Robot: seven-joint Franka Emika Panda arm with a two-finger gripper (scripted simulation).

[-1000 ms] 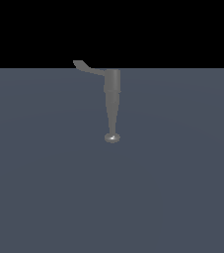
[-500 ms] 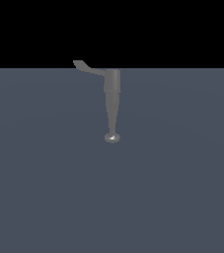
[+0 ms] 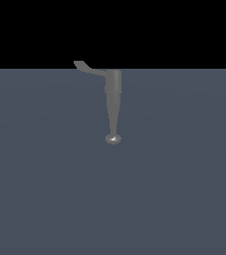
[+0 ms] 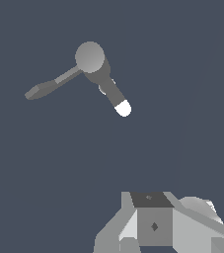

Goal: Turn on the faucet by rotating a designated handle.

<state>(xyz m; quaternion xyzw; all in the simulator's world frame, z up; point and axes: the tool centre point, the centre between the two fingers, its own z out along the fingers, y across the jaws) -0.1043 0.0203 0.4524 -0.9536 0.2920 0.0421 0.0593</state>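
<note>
The faucet (image 3: pixel 113 94) is a dull-grey fixture standing on the flat grey-blue floor (image 3: pixel 45 189). Its long tapering stem ends in a rounded disc base (image 3: pixel 113 139). The handle (image 3: pixel 87 68) is a thin lever sticking out from the body's top toward the exterior view's left, with an upturned paddle end. The wrist view looks down on the faucet (image 4: pixel 90 57), with the handle (image 4: pixel 47 88) and the spout (image 4: pixel 114 95) spread apart. Only part of my gripper (image 4: pixel 153 227) shows at that picture's edge, well away from the faucet. Its jaws cannot be made out. The exterior view does not show it.
Flat grey-blue floor (image 4: pixel 44 173) surrounds the faucet. A black background lies beyond its far edge in the exterior view. No other objects show.
</note>
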